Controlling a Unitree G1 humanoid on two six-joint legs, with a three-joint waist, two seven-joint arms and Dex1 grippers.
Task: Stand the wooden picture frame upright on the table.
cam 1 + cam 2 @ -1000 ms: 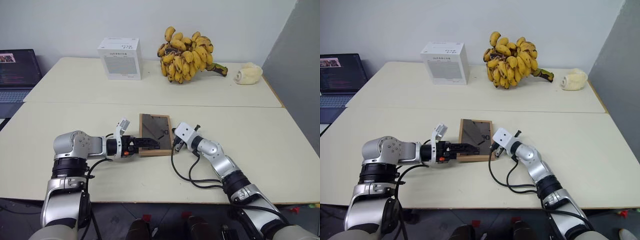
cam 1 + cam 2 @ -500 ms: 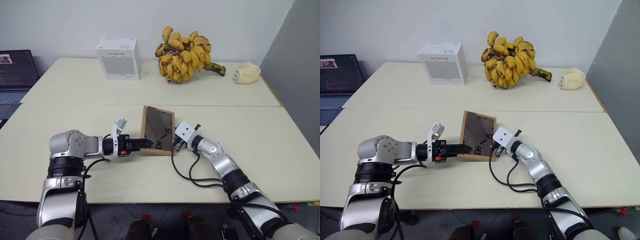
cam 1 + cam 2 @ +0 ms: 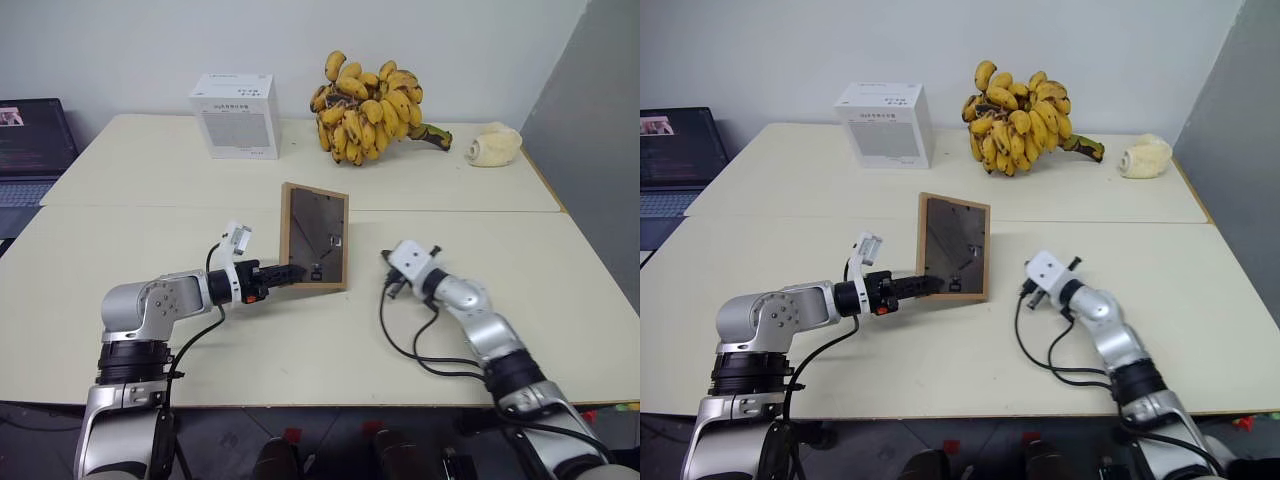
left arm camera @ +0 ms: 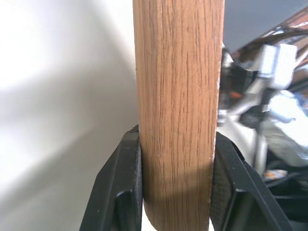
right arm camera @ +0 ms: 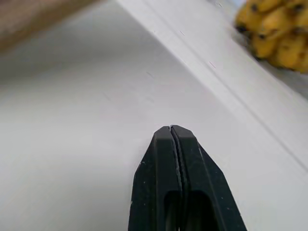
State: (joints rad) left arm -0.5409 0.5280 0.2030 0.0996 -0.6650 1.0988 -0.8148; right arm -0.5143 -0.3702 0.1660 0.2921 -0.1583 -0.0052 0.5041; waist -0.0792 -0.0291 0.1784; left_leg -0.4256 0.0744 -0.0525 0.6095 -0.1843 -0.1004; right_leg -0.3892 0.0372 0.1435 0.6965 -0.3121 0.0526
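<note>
Frame (image 3: 314, 237) held tilted above table (image 3: 150, 230), clamped by left gripper (image 3: 296, 272); right gripper (image 5: 173, 132) clenched, empty. Next: right gripper grasps frame too.

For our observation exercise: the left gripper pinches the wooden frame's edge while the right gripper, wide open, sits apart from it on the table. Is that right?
Not quite. The right gripper is shut, its fingers pressed together, as the right wrist view shows. The left gripper does pinch the wooden frame, and the right sits apart from it.

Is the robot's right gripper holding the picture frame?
No, the right gripper is shut on nothing, apart from the picture frame, which the left gripper clamps.
</note>
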